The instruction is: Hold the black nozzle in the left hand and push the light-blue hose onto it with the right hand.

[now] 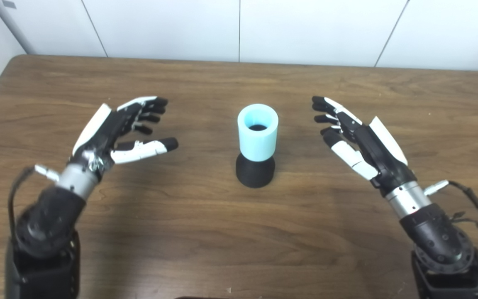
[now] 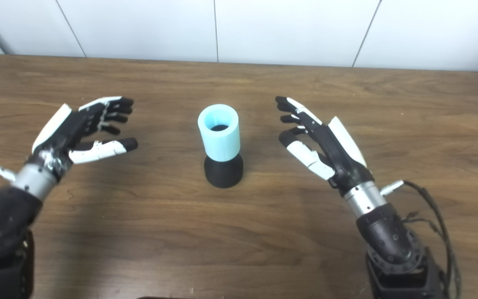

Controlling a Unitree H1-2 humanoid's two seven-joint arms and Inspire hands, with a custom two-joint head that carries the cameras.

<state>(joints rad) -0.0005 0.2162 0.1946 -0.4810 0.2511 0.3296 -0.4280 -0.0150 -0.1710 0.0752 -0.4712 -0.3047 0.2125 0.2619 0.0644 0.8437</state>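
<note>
Wood-grain bench fills most of the view, w/ white wall panels along the far edge at 12 o'clock.

Left robot hand sits at 9 o'clock of the hose/nozzle stack, palm turned toward it, spread wide, fingers fanned toward 2 o'clock, thumb stuck out toward 3 o'clock. Holding nothing, well apart from the stack.

Right robot hand sits at 3 o'clock of the stack, also spread wide, fingers pointing toward 10 o'clock, palm facing the stack. Nothing in it, clear gap betw. it and the hose.

Light-blue hose stands upright at bench centre, approx. midway betw. the two robot hands, open end up, dark inside. It sits on top of the black nozzle, which stands on the bench w/ flared base down. Hose and nozzle touching, already joined; neither robot hand touches either.
</note>
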